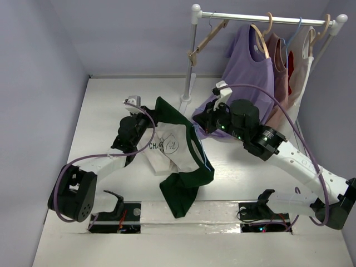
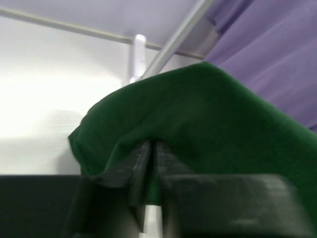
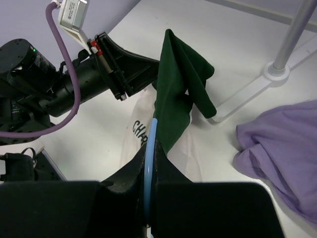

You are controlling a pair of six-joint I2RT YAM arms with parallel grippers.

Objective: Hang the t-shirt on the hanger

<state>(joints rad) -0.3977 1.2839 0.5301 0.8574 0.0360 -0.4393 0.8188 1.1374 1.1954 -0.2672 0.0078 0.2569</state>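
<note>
The t-shirt (image 1: 172, 147), cream with dark green sleeves and black lettering, hangs lifted over the middle of the table. One green sleeve trails down toward the near edge. My left gripper (image 1: 149, 118) is shut on the green fabric at its upper left; the left wrist view shows the cloth (image 2: 198, 124) pinched between the jaws (image 2: 153, 148). My right gripper (image 1: 201, 123) is shut on the thin light-blue hanger (image 1: 201, 153), which runs down along the shirt's right side. In the right wrist view the hanger (image 3: 150, 136) passes between my jaws (image 3: 150, 148) and in front of the green fabric (image 3: 176, 84).
A clothes rack (image 1: 261, 18) stands at the back right, its base (image 1: 186, 100) just behind the shirt. It carries a lavender t-shirt (image 1: 250, 67), pink and white tops and a tan wooden hanger (image 1: 208, 39). The lavender hem (image 3: 277, 144) lies beside my right gripper.
</note>
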